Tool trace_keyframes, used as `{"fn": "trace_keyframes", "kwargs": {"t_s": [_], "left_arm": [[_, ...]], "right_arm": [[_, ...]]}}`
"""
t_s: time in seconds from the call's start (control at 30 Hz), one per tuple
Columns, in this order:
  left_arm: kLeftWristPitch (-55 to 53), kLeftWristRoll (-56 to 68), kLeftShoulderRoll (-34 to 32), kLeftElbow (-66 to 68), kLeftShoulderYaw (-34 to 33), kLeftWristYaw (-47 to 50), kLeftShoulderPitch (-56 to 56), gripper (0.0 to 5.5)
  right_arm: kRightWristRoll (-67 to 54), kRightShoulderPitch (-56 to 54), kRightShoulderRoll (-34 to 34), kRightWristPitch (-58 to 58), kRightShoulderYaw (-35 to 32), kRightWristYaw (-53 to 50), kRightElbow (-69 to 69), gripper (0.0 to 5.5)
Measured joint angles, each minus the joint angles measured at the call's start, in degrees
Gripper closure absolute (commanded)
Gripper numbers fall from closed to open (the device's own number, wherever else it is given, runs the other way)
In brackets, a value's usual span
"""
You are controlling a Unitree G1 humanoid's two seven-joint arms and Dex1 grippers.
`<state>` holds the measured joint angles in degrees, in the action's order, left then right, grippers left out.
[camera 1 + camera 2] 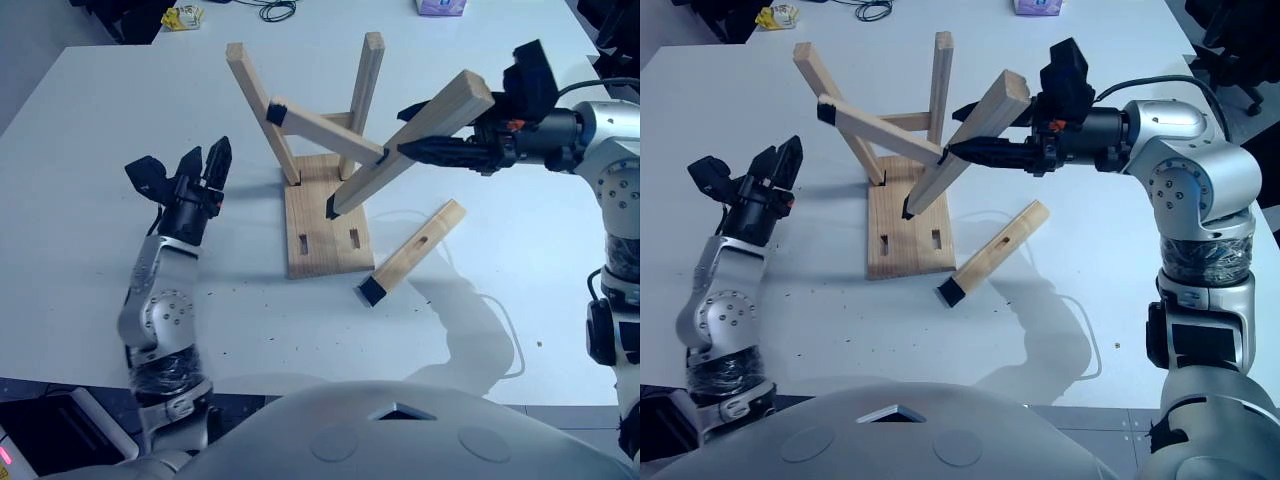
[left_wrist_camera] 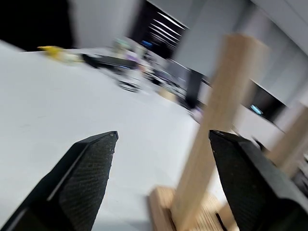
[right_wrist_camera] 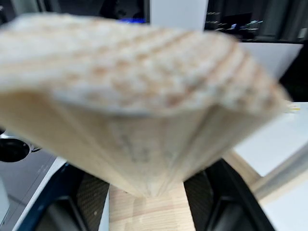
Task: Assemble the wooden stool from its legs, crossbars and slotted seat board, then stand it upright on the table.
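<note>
The slotted seat board (image 1: pixel 325 235) lies flat on the white table (image 1: pixel 90 130). Two legs (image 1: pixel 262 112) (image 1: pixel 365 95) stand in its far slots, joined by a crossbar (image 1: pixel 325 132). My right gripper (image 1: pixel 415 150) is shut on a third leg (image 1: pixel 415 140), held tilted with its black-tipped lower end just above the board's right side. This leg's end grain (image 3: pixel 139 96) sits close before the right wrist camera. A fourth leg (image 1: pixel 410 250) lies loose on the table right of the board. My left gripper (image 1: pixel 205 165) hovers open, left of the board, with the near standing leg (image 2: pixel 211 130) beyond its fingers.
A yellow item (image 1: pixel 183 16) and a small box (image 1: pixel 440 7) sit at the table's far edge. The shadow of my right arm's cable (image 1: pixel 490 310) loops on the table at the right. Dark specks dot the table surface in front of the board.
</note>
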<state>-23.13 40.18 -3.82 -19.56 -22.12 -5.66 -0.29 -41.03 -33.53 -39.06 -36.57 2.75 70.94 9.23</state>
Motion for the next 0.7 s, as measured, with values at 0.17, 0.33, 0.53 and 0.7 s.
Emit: {"fn": "trace_keyframes", "kwargs": {"t_s": [0.17,0.33,0.53,0.7], "left_arm": [[2.17,0.22,2.99,0.87,-5.78,12.49,-3.59,2.00],[5.10,-1.87,2.86,1.22,-6.58,13.29,-2.21,2.00],[10.26,-3.01,4.69,1.39,-7.55,13.72,0.45,2.00],[12.87,-3.16,5.13,2.40,-7.78,14.00,0.89,2.00]], "right_arm": [[5.69,-0.13,-0.37,4.47,4.66,5.70,-3.25,3.45],[7.59,-2.15,-1.26,6.26,6.56,12.43,-6.59,3.45],[10.50,-6.54,-1.51,8.48,8.88,17.98,-11.26,3.45],[11.62,-6.60,-1.34,9.86,9.03,18.96,-12.39,3.45]]}}
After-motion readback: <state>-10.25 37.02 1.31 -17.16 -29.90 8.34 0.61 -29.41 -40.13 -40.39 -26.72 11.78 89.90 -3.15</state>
